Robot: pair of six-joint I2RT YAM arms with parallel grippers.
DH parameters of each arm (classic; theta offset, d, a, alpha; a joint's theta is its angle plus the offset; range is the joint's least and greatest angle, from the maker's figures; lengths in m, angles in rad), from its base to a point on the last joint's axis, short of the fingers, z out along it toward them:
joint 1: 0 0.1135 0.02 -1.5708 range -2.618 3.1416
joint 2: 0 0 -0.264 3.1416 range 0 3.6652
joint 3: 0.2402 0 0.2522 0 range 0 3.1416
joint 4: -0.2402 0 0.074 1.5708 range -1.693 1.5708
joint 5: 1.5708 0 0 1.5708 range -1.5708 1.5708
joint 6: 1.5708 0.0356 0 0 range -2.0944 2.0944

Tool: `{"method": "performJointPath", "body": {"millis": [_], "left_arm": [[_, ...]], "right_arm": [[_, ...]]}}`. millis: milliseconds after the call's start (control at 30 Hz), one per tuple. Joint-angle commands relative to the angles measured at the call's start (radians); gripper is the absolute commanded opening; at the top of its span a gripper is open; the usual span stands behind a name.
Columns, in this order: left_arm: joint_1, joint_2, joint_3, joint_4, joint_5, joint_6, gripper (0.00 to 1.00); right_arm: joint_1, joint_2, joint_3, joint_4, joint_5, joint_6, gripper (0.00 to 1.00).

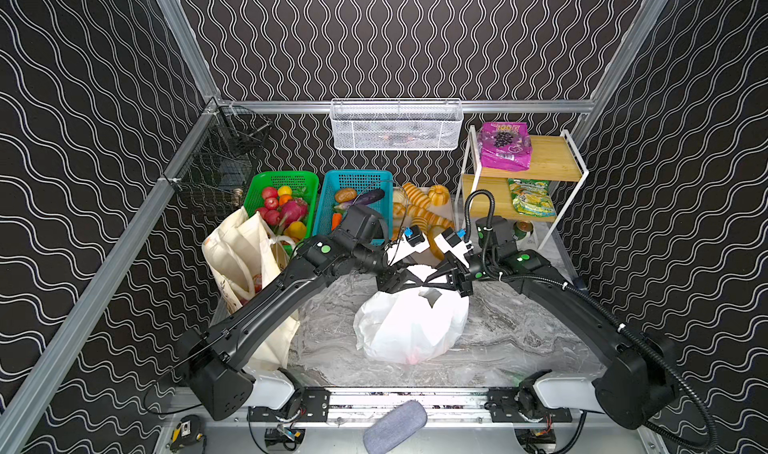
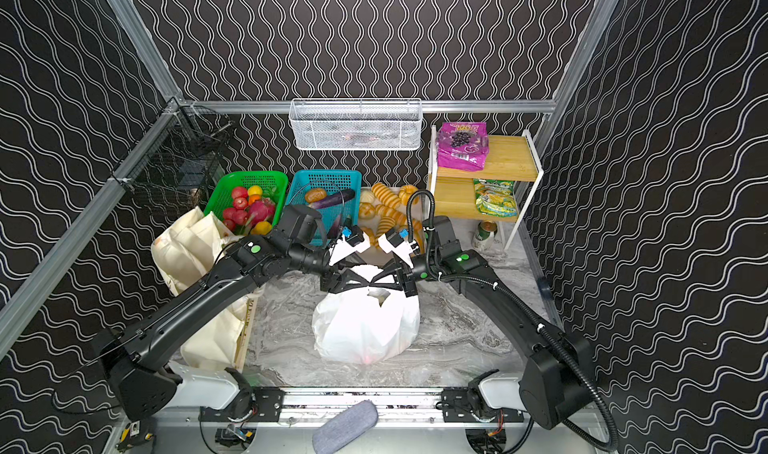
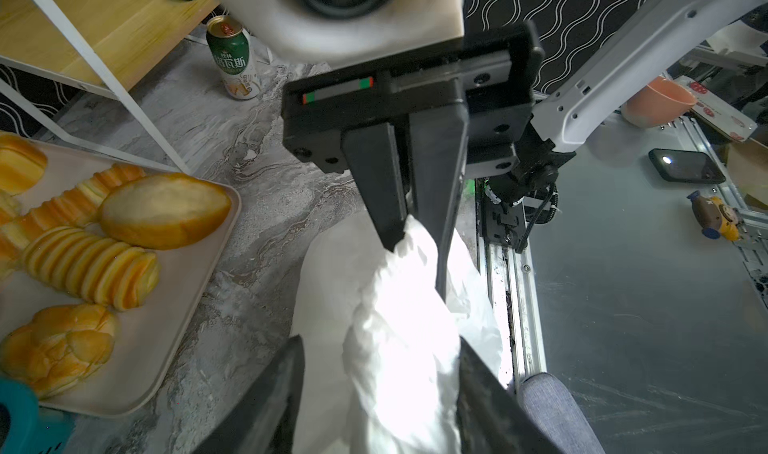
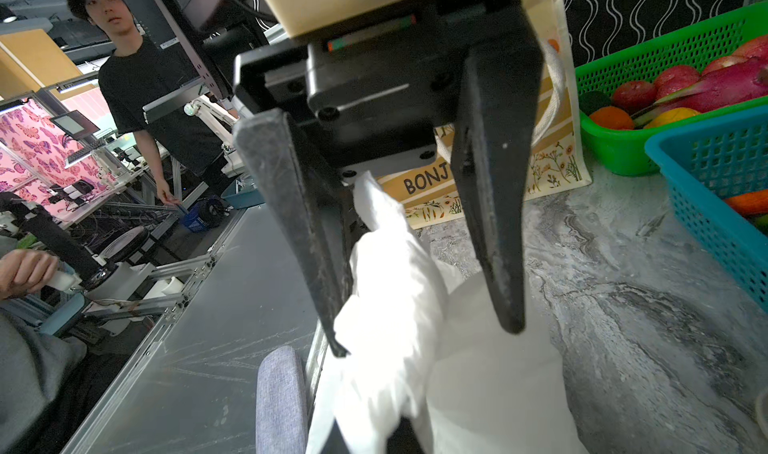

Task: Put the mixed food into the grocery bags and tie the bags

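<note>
The white plastic bag [image 1: 411,327] sits mid-table. My right gripper [image 3: 417,271] pinches its twisted handle [image 3: 395,327], I think to keep tension for tying; my left gripper [image 4: 426,337] stands spread around it.

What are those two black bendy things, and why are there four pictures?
They are robot arms, a left arm and a right arm, each ending in a claw. Two pictures look down from above on the whole table. The other two come from small cameras on the arms' wrists, so everything looks very close.

On the grey table sits a bulging white plastic bag. Around it are a cream cloth bag, a green basket of fruit, a blue basket of vegetables, a tray of bread and a shelf with a purple snack packet.

The right claw is pinched shut on a twisted bit of the white bag. The left claw is open around that same twist, not squeezing it.
</note>
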Motion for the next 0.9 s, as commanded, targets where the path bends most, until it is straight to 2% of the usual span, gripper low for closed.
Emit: {"method": "performJointPath", "body": {"millis": [0,67,133,233,300,367,433,600,733,867], "left_arm": [[0.007,0.001,0.01,-0.026,-0.018,0.029,0.41],[0.007,0.008,0.021,-0.067,-0.07,0.046,0.33],[0.007,0.008,0.02,-0.058,-0.115,0.039,0.33],[0.007,0.008,0.012,-0.003,-0.015,0.032,0.4],[0.007,0.019,0.021,0.016,0.067,0.035,0.41],[0.007,0.036,0.042,-0.004,0.133,0.054,0.46],[0.007,0.061,0.066,-0.05,0.202,0.084,0.45],[0.008,0.121,0.132,-0.188,0.274,0.151,0.27],[0.012,0.12,0.132,-0.17,0.324,0.151,0.21],[0.013,0.123,0.141,-0.177,0.384,0.16,0.06]], "right_arm": [[0.002,0.003,0.015,-0.107,-0.006,-0.104,0.0],[0.001,0.002,0.018,-0.141,-0.018,-0.133,0.0],[0.002,0.006,0.027,-0.168,-0.026,-0.148,0.0],[0.002,0.026,0.061,-0.265,-0.059,-0.226,0.0],[0.002,0.044,0.091,-0.34,-0.072,-0.288,0.0],[0.002,0.059,0.113,-0.383,-0.087,-0.321,0.0],[0.001,0.07,0.128,-0.398,-0.091,-0.328,0.0],[0.001,0.102,0.166,-0.481,-0.098,-0.401,0.0],[0.001,0.118,0.181,-0.512,-0.098,-0.424,0.0],[0.001,0.117,0.182,-0.485,-0.076,-0.389,0.0]]}}
